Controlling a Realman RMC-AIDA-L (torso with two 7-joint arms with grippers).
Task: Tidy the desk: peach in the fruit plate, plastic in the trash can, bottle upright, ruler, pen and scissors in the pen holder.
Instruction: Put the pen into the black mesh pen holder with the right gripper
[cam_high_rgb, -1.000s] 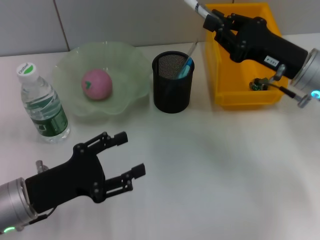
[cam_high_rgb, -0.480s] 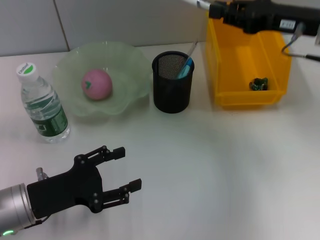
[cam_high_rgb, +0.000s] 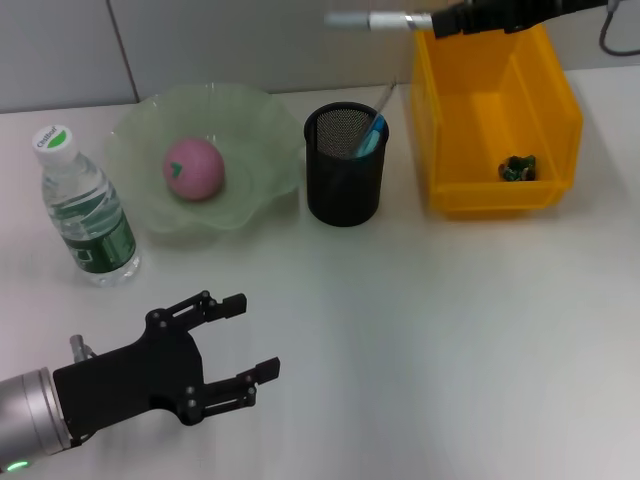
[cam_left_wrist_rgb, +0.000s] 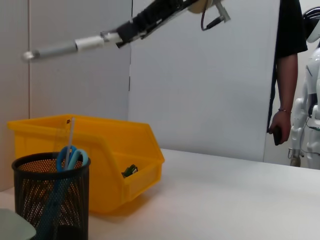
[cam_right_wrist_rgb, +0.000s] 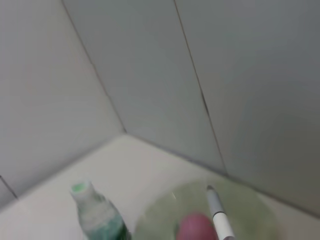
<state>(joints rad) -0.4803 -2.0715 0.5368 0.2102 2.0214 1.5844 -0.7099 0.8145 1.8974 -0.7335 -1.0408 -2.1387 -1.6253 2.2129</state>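
Since one second ago my right gripper (cam_high_rgb: 440, 20) has turned at the top edge of the head view, above the can's back corner, and its arm now lies nearly level. It is clamped on the pen (cam_high_rgb: 375, 19), which sticks out sideways, high above the pen holder (cam_high_rgb: 345, 165). My left gripper (cam_high_rgb: 240, 335) has sunk a little and hovers low over the desk (cam_high_rgb: 450, 330), well in front of the pen holder, fingers spread apart and holding nothing. Beside the pen holder on its left, the peach (cam_high_rgb: 193, 169) lies in the fruit plate (cam_high_rgb: 250, 125), and the bottle (cam_high_rgb: 86, 208) stands upright further left. The scissors (cam_high_rgb: 371, 135) and the ruler (cam_high_rgb: 383, 101) stand inside the pen holder. A small green scrap (cam_high_rgb: 517, 168) lies in the trash can.

From the left wrist view I see the pen holder (cam_left_wrist_rgb: 50, 197) close, blue scissors (cam_left_wrist_rgb: 70, 159) in it, the trash can (cam_left_wrist_rgb: 100, 160) just behind, and the pen (cam_left_wrist_rgb: 62, 49) held high above both. A grey wall (cam_left_wrist_rgb: 200, 75) closes the room; a person (cam_left_wrist_rgb: 287, 75) stands at the far side.

The right wrist view looks down along the pen (cam_right_wrist_rgb: 219, 214) to the peach (cam_right_wrist_rgb: 195, 227), the fruit plate (cam_right_wrist_rgb: 250, 210) and the bottle (cam_right_wrist_rgb: 95, 212).
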